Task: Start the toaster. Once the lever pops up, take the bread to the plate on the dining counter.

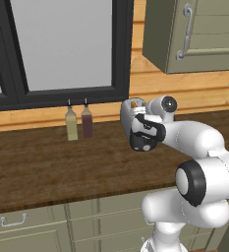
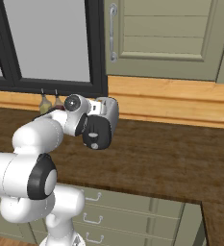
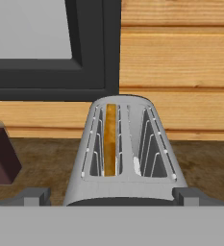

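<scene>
The silver-grey toaster (image 3: pixel 125 158) stands on the dark wood worktop against the wooden wall, seen end-on in the hand view. The bread (image 3: pixel 110 139) sits upright in its left slot, and the right slot is empty. My gripper (image 3: pixel 112 197) is open, with one dark fingertip at each side of the toaster's near end and touching nothing. From the base, the hand (image 1: pixel 145 134) hovers in front of the toaster (image 1: pixel 131 109) and hides part of it; the toaster (image 2: pixel 109 109) shows behind the hand (image 2: pixel 97 132). The plate and the dining counter are out of view.
Two slim bottles, one yellowish (image 1: pixel 71 124) and one dark red (image 1: pixel 87 122), stand left of the toaster under the black window frame (image 1: pixel 62 93). A grey-green wall cabinet (image 1: pixel 194 34) hangs above right. Drawers (image 2: pixel 113 211) run below the worktop (image 2: pixel 171 158).
</scene>
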{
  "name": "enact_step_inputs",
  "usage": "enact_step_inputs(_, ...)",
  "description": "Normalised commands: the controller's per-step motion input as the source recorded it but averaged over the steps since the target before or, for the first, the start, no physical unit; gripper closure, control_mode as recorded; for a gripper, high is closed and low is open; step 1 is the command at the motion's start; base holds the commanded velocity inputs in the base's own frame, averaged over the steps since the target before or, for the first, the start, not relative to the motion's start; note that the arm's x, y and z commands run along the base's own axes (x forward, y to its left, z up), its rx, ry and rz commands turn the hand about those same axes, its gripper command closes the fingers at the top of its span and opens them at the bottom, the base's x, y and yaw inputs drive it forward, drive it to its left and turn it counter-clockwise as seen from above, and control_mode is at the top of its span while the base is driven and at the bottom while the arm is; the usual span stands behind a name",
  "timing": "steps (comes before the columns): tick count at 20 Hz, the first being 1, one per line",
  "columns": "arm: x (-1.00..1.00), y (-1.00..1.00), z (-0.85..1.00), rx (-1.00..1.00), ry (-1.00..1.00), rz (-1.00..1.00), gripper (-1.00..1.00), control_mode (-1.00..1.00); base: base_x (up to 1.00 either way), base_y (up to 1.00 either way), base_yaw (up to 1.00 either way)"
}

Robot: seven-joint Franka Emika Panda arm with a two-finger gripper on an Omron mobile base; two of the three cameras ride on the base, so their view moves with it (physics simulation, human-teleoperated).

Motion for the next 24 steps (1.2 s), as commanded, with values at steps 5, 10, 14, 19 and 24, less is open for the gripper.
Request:
enact_step_inputs(5,0.0,0.0,0.0,0.0,0.0,0.0,-1.0,-1.0,0.0,0.0,0.0)
enact_step_inputs(10,0.0,0.0,0.0,0.0,0.0,0.0,-1.0,-1.0,0.0,0.0,0.0)
enact_step_inputs(14,0.0,0.0,0.0,0.0,0.0,0.0,-1.0,-1.0,0.0,0.0,0.0)
enact_step_inputs(19,0.0,0.0,0.0,0.0,0.0,0.0,-1.0,-1.0,0.0,0.0,0.0)
enact_step_inputs(24,0.0,0.0,0.0,0.0,0.0,0.0,-1.0,-1.0,0.0,0.0,0.0)
